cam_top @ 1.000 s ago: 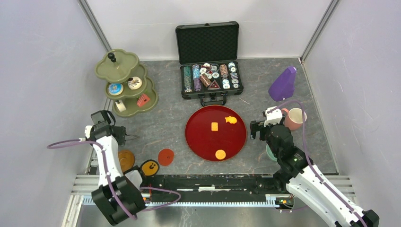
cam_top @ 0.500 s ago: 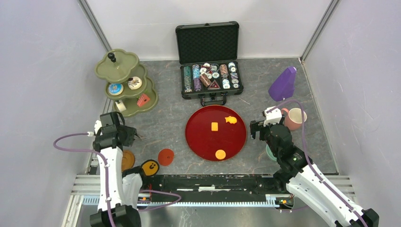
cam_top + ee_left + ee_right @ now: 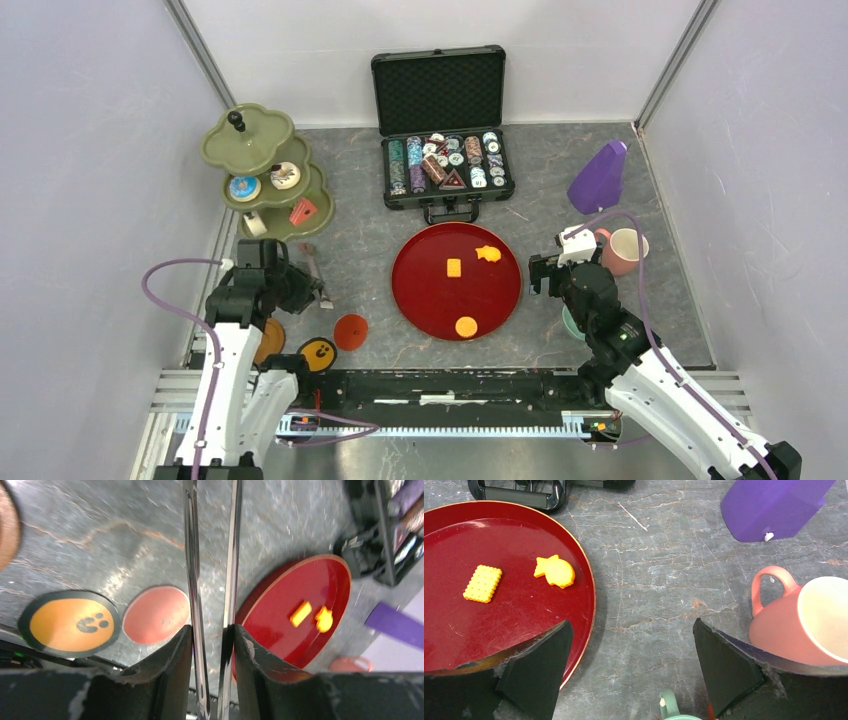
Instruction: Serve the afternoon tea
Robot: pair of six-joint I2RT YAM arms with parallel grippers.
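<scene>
A: State of left end effector?
B: Clamped on thin shiny metal tongs. Right end effector spread wide, empty.
A: And the orange biscuits?
B: Flat, on glossy round red tray. Matte pink cup well apart on veined grey counter.

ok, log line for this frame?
left gripper: shut on tongs | right gripper: open, near pink cup | orange biscuits: three on red tray

Bright, even light — left wrist blurred
</scene>
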